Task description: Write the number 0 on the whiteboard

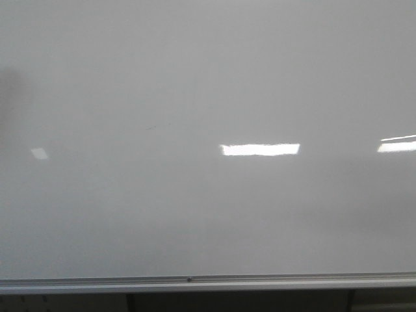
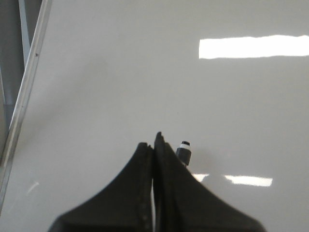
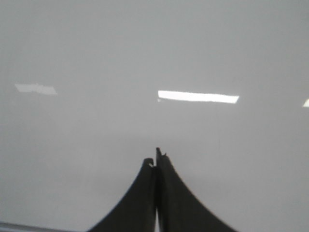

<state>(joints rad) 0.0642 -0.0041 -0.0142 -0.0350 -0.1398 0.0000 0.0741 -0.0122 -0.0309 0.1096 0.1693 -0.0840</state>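
The whiteboard (image 1: 208, 78) is glossy pale grey-white and fills the front view; no number 0 shows on it, only a tiny faint dark mark (image 1: 151, 128). Neither gripper shows in the front view. In the left wrist view my left gripper (image 2: 153, 144) is shut, its black fingers pressed together and facing the board (image 2: 145, 72). A dark marker tip with a white ring (image 2: 184, 149) sticks out beside the outer side of one finger, not between the jaws. In the right wrist view my right gripper (image 3: 155, 159) is shut and empty, facing the board (image 3: 145, 48).
A silver aluminium rail (image 1: 208, 281) runs along the board's bottom edge, with a small dark screw (image 1: 189, 279). The rail also shows in the right wrist view. Bright rectangular light reflections (image 1: 260, 149) lie on the board.
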